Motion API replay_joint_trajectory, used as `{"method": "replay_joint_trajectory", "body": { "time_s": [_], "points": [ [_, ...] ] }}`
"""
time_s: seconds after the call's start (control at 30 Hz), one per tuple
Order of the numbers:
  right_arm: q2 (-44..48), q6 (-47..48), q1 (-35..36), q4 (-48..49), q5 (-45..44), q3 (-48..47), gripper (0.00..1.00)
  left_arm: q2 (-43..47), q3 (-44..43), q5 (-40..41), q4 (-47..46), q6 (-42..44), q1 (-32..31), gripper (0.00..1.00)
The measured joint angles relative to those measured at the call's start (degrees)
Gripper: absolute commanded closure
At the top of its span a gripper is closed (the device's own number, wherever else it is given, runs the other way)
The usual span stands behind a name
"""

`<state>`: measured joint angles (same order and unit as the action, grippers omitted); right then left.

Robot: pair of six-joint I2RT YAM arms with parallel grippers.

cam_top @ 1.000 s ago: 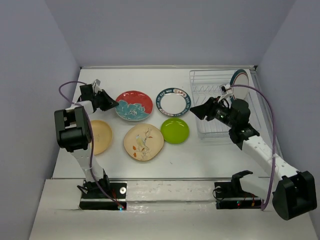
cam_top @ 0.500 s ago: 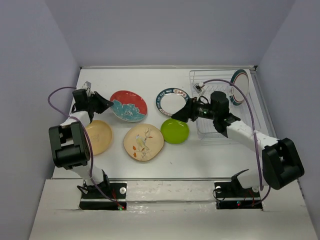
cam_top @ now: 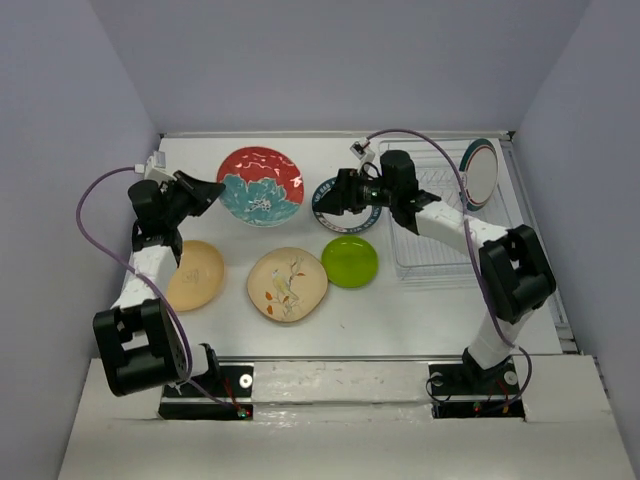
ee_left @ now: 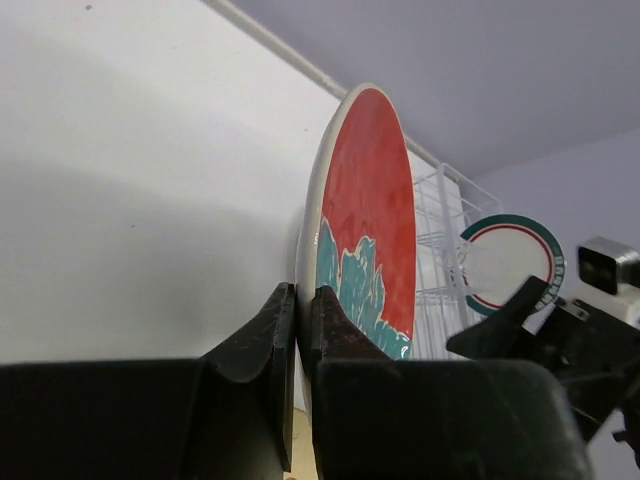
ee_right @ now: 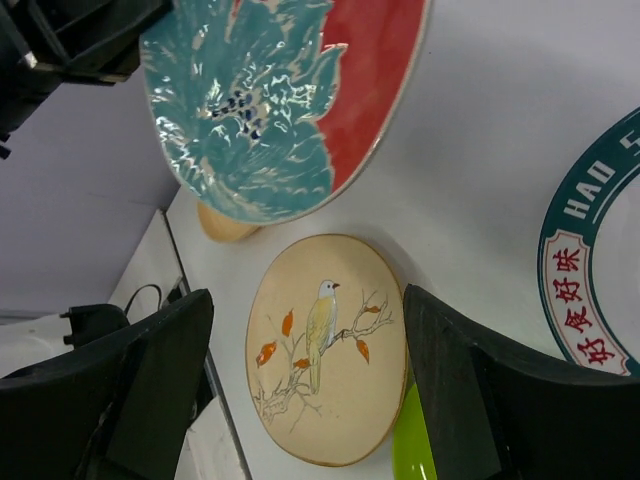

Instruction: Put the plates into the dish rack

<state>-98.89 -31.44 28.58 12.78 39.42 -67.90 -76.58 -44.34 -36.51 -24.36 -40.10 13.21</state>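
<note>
The right arm (cam_top: 440, 212) lies across the left side of the dish rack (cam_top: 432, 266), between it and the raised red plate (cam_top: 260, 185). Bare bench (cam_top: 320, 152) behind that plate leaves room to pass.

White table (cam_top: 420, 310), flat and matte, enclosed on three sides by plain lavender-grey walls: back wall (cam_top: 330, 60), left wall (cam_top: 60, 150), right wall (cam_top: 590, 120). A narrow raised strip (cam_top: 300, 133) borders the table's far edge; a glossy, crinkled white ledge (cam_top: 340, 385) runs along the near edge.
</note>
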Motion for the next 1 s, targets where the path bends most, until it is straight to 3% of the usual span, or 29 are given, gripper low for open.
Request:
{"method": "replay_joint_trajectory", "body": {
  "time_s": [0.43, 0.53, 0.57, 0.63, 0.67, 0.77, 0.8, 0.87, 0.9, 1.0],
  "points": [
    [-7.28, 1.18, 0.0, -3.89, 1.64, -11.15, 0.18, 11.39, 3.52, -6.43, -6.49, -5.55, -5.49, 0.94],
    [-7.76, 1.27, 0.0, -3.78, 3.32, -11.67, 0.38, 11.85, 5.07, -7.21, -6.93, -6.01, -6.78, 0.94],
    [-7.87, 1.07, -0.02, -3.52, 4.13, -11.67, 0.62, 11.96, 5.55, -7.39, -7.06, -6.03, -7.04, 0.94],
    [-7.96, 0.04, -0.33, -2.1, 5.38, -11.58, 0.88, 12.37, 6.45, -7.82, -7.1, -6.05, -7.52, 0.94],
    [-7.98, -1.14, -0.55, 0.37, 6.69, -10.82, 0.93, 12.79, 6.93, -7.78, -7.08, -5.75, -7.67, 0.89],
    [-7.41, -7.85, -2.14, 7.15, 11.13, -7.3, 0.93, 14.43, 8.55, -8.41, -7.56, -5.25, -7.56, 0.55],
    [-7.39, -8.63, -2.51, 9.07, 11.98, -6.34, 0.93, 15.04, 8.87, -8.9, -7.87, -6.16, -7.78, 0.34],
    [-7.1, -10.45, -3.43, 11.96, 13.33, -4.26, 0.93, 16.0, 9.18, -9.77, -8.52, -6.38, -8.28, 0.18],
    [-6.67, -11.1, -4.55, 12.31, 13.77, -2.82, 0.93, 16.7, 9.25, -10.29, -9.35, -6.73, -8.66, 0.01],
    [-5.29, -12.37, -9.16, 11.56, 13.38, 0.66, 0.93, 18.88, 9.29, -11.26, -10.12, -6.03, -8.68, 0.01]
  ]
}}
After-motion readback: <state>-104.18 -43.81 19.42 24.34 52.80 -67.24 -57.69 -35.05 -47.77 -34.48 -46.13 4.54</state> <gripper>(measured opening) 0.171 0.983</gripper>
